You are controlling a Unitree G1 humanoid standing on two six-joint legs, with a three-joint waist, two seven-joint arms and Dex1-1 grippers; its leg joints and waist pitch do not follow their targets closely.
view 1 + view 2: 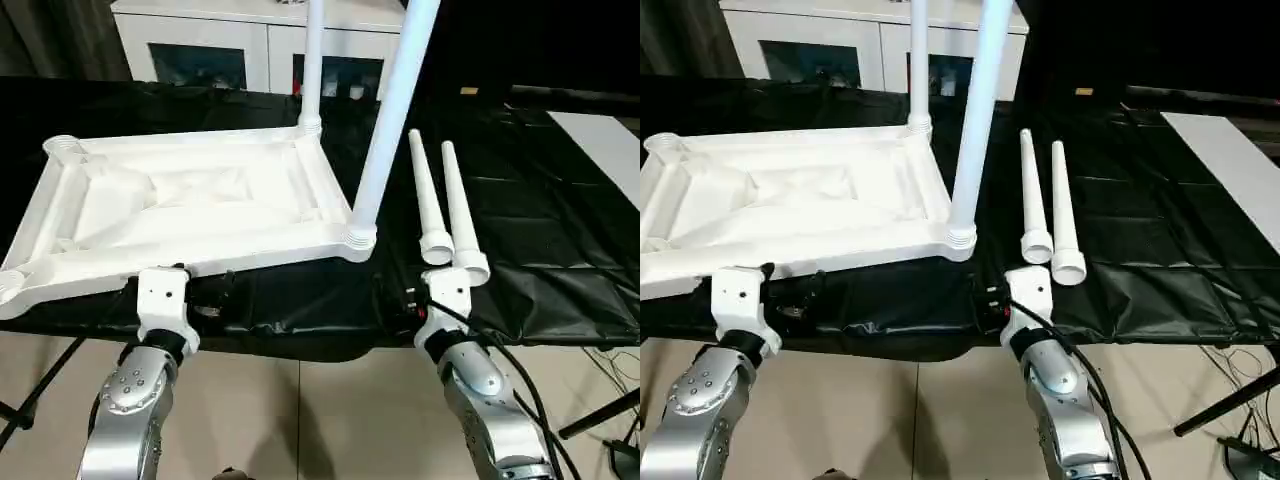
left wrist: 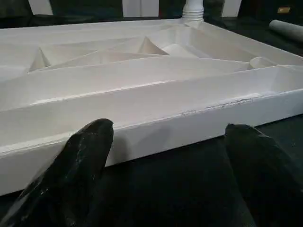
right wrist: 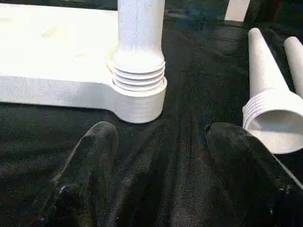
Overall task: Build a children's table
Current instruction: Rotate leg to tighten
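Two grippers parted and empty above black cloth (image 1: pixel 560 250). Left gripper (image 2: pixel 165 165) spread wide, just short of upturned white table top (image 1: pixel 190 205) lying ribbed side up. Two legs (image 1: pixel 385 120) standing upright in right-hand corner sockets. Right gripper (image 3: pixel 161 170) fairly wide, between socketed corner and two loose legs (image 1: pixel 445 205) lying side by side.

Two silver metal forearms reaching forward from the lower edge, each ending in a white wrist block. Left silver forearm (image 1: pixel 125 405) angled slightly inward; right silver forearm (image 1: pixel 490 400) likewise, with a black cable running along it. Left gripper (image 2: pixel 165 165) level, black fingers (image 2: pixel 80 165) spread wide, nothing between them. Right gripper (image 3: pixel 165 165) level, black fingers (image 3: pixel 85 170) parted, nothing held.
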